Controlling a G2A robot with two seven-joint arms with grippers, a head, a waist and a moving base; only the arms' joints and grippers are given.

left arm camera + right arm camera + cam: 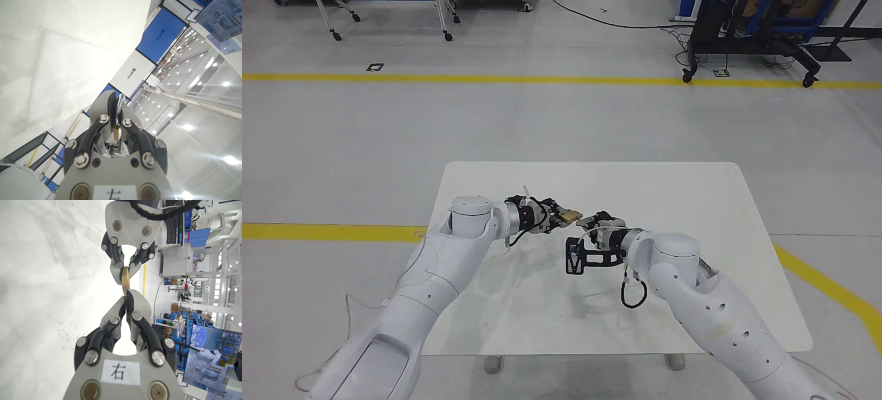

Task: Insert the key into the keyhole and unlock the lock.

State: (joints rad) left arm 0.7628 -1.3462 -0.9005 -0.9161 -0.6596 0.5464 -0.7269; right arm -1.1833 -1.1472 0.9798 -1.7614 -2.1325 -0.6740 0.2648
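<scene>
bracing the lock (pixel 125 278) in the closed left gripper (pixel 116 106) above the worktop (pixel 692 200), keyhole end outward, to meet what seems the key (pixel 124 292), pinched in the closed right gripper (pixel 126 297), touching the lock.

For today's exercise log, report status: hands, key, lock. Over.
Left hand shut on lock. Right hand shut on key, key tip at lock's end; insertion unclear. No obstruction between hands.

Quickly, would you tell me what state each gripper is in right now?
Left gripper: closed on the brass padlock.
Right gripper: closed on the key, its tip at the padlock.
</scene>
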